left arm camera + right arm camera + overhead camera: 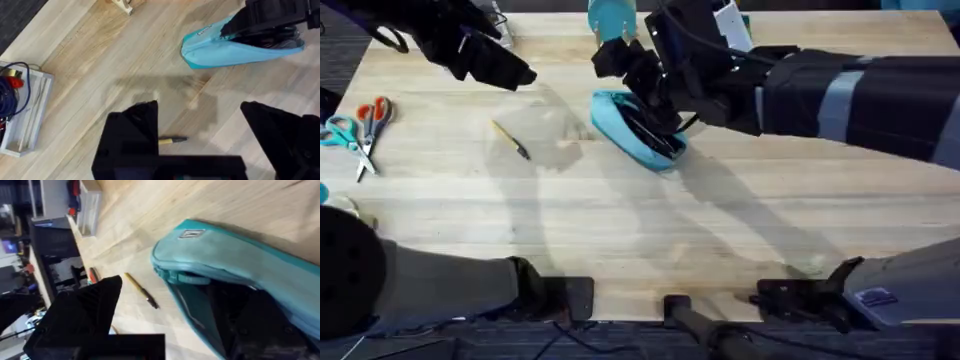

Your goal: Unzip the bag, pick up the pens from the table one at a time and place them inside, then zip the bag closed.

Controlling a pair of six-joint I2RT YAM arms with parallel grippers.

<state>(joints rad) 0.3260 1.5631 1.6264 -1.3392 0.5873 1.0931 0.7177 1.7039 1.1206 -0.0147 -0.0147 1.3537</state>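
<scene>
The bag [638, 128] lay at the far middle of the table [620, 230], its zipper already open along the top — I could see dark shapes inside that I took for pens [655, 137], though I couldn't count them. The right gripper [655, 115] was down at the mouth of the pouch; in the right wrist view one finger stood clear of the opening and the other seemed to reach inside, so the jaws looked parted, but I could not tell whether they had hold of anything.

The left gripper [200, 132] hung over bare wood to the left of the bag, wide open and empty. Just below it lay a thin yellow stick [510, 139] with a dark tip, which was one of my pens.

I judged the pouch to be light, soft fabric that would sag and slide on the smooth planks rather than stand firm. For closing it, I reckoned the best hold would be a pinch on the fabric at one end with one gripper — to anchor it — while the other took the small zipper pull, which I couldn't pick out clearly. Pulling without that anchor would likely just drag the whole bag along.
</scene>
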